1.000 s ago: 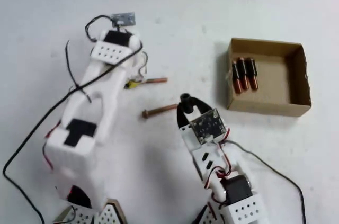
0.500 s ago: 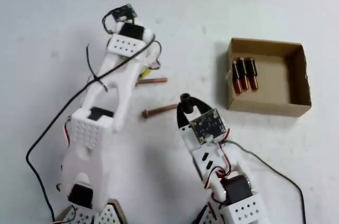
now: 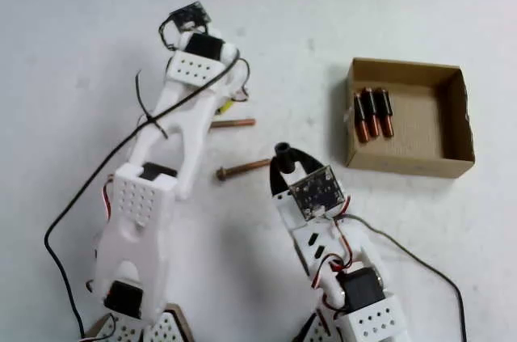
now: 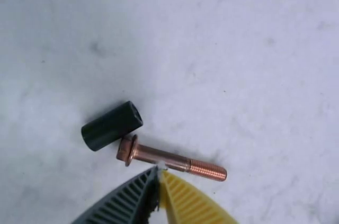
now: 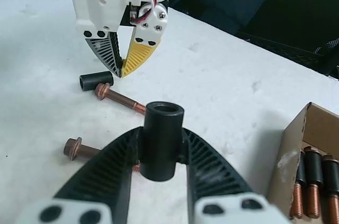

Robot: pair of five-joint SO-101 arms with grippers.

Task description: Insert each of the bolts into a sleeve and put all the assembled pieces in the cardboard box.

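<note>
bright even light, soft faint shadows

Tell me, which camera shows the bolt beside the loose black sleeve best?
The left wrist view: the bolt lies whole and close, head to threads, right at the left tool. The right wrist view shows it farther off, with its tip hidden behind the held sleeve. The high view shows its shaft, with the left arm covering its head.
</note>
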